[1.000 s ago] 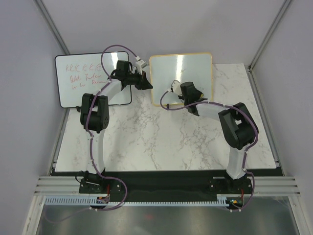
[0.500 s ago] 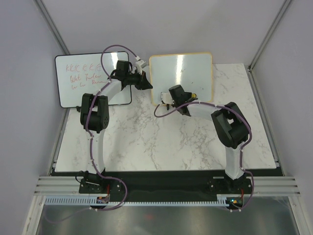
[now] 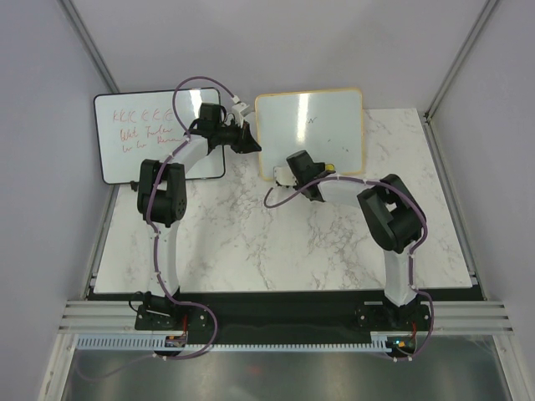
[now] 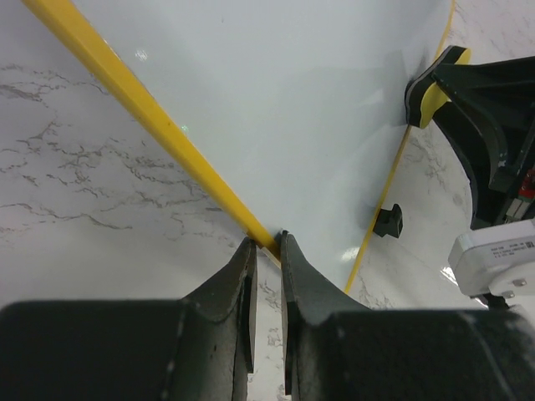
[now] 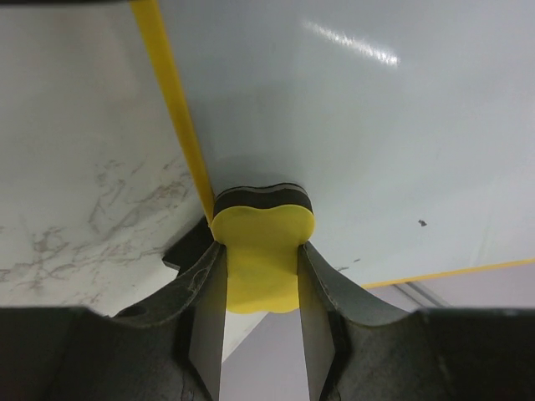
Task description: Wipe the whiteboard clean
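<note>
Yellow-orange frame, rounded corners, glossy white face: small rectangular whiteboard, standing on the white marble tabletop directly ahead of both grippers. Pinched at its side edge by the left gripper, black jaws almost together with only the thin yellow rail between the tips. Propped on a small black foot, visible beyond the left gripper and to its right, just under the board's lower rail.

Clenched in the right gripper: yellow block eraser with a black felt pad, felt side pressed against the white face just ahead of the fingertips, touching or nearly touching the yellow lower rail on the gripper's left. Low on the board, right of the middle, well away from the spot gripped by the left gripper. Off to the right of the right gripper, on the white face and apart from the eraser: a small dark mark; in the top view, a couple more faint specks higher on the board.

Behind the left gripper, partly covered by that arm: black-framed whiteboard with red handwriting, at the table's far-left corner, well apart from the eraser. Looped over the left arm: purple cable. Mounted on the right wrist, near the black foot in the left wrist view: white boxy unit.
</note>
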You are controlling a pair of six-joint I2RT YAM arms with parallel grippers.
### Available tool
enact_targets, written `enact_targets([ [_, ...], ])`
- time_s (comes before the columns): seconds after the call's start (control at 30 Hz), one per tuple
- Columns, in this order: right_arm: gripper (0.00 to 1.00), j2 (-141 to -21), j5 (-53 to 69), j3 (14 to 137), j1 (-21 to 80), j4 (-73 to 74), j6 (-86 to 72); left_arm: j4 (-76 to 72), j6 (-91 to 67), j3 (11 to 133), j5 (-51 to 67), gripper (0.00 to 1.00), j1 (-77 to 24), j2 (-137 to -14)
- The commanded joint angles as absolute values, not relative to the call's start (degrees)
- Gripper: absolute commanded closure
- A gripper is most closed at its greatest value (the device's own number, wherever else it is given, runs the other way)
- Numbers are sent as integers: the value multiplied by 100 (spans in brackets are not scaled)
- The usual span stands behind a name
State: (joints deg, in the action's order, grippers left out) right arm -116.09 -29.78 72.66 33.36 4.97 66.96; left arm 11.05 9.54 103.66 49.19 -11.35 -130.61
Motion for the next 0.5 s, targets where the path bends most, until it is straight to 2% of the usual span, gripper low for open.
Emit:
enact_targets([
  [0.0, 100, -11663, -3400, 7111, 2918, 572, 6907, 1011, 1301, 10529, 5001, 98, -1160, -12762],
  [0.23, 100, -11777, -3682, 7180, 3040, 308, 7040, 1011, 1301, 10547, 5001, 98, -1160, -12762],
  [0.47, 100, -12014, -3305, 7522, 3506, 53, 7014, 1011, 1301, 10582, 5019, 98, -1160, -12762],
])
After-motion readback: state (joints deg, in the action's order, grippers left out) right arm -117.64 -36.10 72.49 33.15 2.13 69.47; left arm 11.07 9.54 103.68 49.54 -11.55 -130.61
